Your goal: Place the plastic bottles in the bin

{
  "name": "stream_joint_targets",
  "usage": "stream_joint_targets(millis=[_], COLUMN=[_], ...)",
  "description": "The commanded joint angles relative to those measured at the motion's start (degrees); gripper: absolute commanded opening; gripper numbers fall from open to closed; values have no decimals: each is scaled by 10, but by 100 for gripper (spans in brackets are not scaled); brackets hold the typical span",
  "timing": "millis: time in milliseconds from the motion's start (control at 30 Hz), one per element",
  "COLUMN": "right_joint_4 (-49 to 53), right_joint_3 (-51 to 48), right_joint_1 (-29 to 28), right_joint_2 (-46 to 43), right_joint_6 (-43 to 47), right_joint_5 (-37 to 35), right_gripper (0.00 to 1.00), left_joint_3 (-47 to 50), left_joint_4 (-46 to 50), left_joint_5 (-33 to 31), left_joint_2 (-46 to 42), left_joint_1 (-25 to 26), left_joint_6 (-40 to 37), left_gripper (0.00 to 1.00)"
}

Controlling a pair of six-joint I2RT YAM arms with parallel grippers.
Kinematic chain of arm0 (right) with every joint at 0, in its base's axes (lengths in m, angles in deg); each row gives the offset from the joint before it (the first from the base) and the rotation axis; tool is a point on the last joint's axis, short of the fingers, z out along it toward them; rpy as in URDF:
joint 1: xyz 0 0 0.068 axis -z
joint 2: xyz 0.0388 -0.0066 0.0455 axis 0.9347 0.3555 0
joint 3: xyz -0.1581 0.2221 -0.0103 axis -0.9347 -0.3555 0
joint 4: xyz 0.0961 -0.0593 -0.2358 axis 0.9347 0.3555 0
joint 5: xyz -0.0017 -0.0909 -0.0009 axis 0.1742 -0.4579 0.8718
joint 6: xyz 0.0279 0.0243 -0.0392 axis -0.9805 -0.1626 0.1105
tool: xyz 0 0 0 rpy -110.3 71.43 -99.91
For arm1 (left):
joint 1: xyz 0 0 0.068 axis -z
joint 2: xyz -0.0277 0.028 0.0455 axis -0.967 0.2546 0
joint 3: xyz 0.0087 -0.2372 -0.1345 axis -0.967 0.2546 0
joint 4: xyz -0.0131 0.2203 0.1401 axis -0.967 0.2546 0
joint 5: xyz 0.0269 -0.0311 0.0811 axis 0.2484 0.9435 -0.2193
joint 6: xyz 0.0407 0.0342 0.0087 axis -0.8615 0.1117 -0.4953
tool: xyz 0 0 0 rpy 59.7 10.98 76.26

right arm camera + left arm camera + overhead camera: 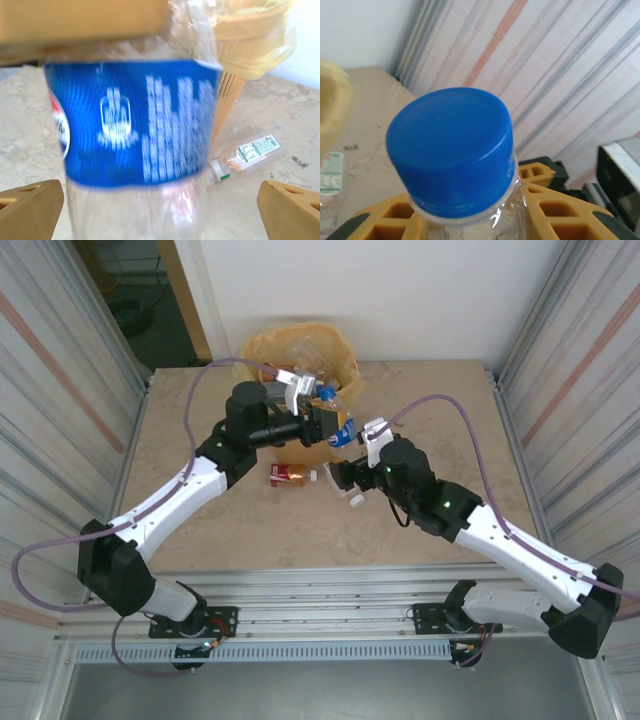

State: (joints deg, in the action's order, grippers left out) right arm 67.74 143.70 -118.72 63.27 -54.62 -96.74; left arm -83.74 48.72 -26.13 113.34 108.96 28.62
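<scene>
My left gripper (325, 423) is shut on a clear plastic bottle (343, 426) with a blue label and a blue cap (451, 150), held above the table just in front of the bin (300, 355). Its yellow fingers (555, 215) press the bottle's neck from both sides. The orange-yellow bin with its bag liner (250, 35) stands at the table's back edge. My right gripper (340, 478) is open just below the held bottle (135, 125), its fingertips (30, 207) wide apart. A red-labelled bottle (290, 475) lies on the table to its left.
A small clear bottle with a white cap and a green-white label (250, 152) lies on the table by the foot of the bin. Striped cloth-like panels (570, 350) close in both sides of the table (250, 530).
</scene>
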Motion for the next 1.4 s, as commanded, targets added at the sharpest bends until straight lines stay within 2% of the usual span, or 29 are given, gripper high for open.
stream_joint_targets(millis=[0, 167, 467, 700, 967, 1167, 1300, 1367], right_joint_4=[-12, -9, -9, -4, -2, -2, -4, -4], right_joint_3=[-12, -24, -35, -33, -31, -31, -30, -30], right_joint_1=[-5, -5, -5, -5, -5, -5, -5, -5], right_joint_2=[-35, -65, -69, -61, -56, -53, -50, -48], right_joint_6=[-5, -13, -31, -34, -38, -38, -39, -38], right_joint_5=[-29, -37, -54, -55, -53, -52, -52, -52], right_gripper=[98, 97, 98, 97, 98, 98, 98, 98], left_joint_3=[-37, -87, -202, -261, -295, -307, -317, -321], left_joint_4=[9, 24, 89, 135, 179, 219, 248, 263], left_joint_5=[-14, -23, -45, -21, 13, -4, -13, -17], left_joint_2=[-11, 3, 66, 127, 179, 193, 198, 200], left_joint_1=[-23, -63, -154, -198, -209, -209, -209, -208], left_joint_6=[-25, -31, -25, -14, -13, -36, -56, -65], left_gripper=[5, 6, 6, 10, 14, 17, 26, 37])
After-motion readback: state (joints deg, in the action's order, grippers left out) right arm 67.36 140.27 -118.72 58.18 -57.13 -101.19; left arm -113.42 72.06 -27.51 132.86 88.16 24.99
